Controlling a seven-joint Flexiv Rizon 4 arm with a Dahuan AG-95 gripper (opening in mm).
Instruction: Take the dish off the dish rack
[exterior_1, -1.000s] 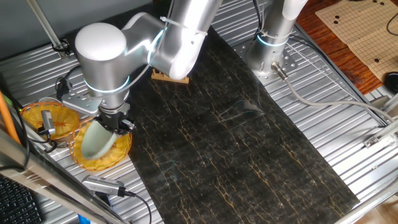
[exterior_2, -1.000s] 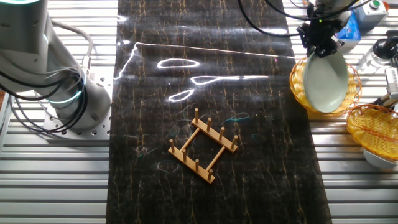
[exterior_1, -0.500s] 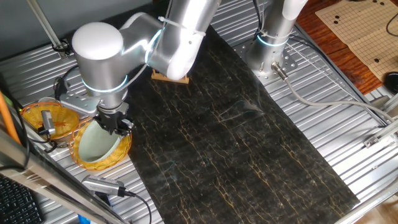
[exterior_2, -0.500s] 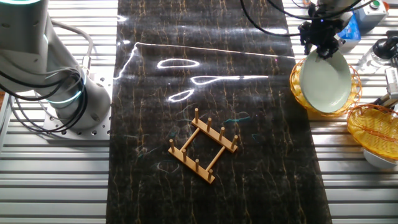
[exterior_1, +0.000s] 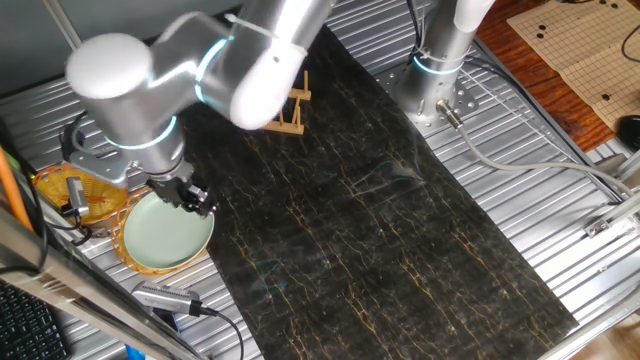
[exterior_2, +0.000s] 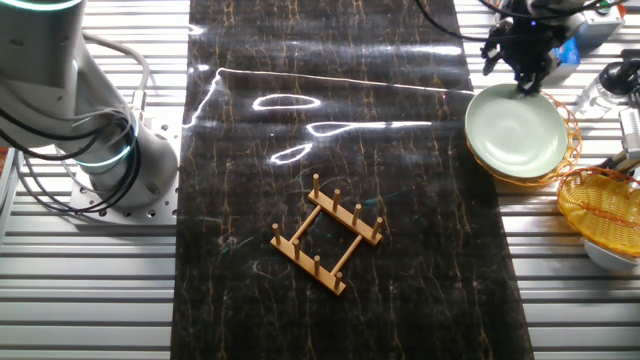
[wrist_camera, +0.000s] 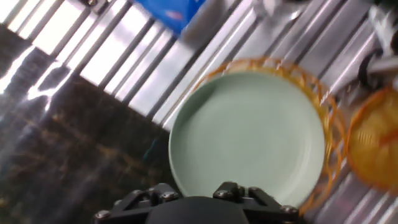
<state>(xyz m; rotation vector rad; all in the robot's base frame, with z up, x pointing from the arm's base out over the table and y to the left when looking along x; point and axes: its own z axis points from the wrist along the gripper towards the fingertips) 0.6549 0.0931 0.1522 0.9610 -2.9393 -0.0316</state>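
Pale mint-green dish (exterior_2: 517, 135) in yellow wire basket (exterior_2: 570, 125); light-wood dish rack (exterior_2: 327, 233); black gold-veined mat (exterior_2: 330, 150).

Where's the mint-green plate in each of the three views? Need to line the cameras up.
One fixed view: pale mint-green round plate lower left, lying in a yellow wire basket.
The other fixed view: plate upper right, in the same basket.
Hand view: plate centre, basket rim showing on its right.
Shared landmark: the yellow wire basket under the plate, at the dark marbled mat's edge.
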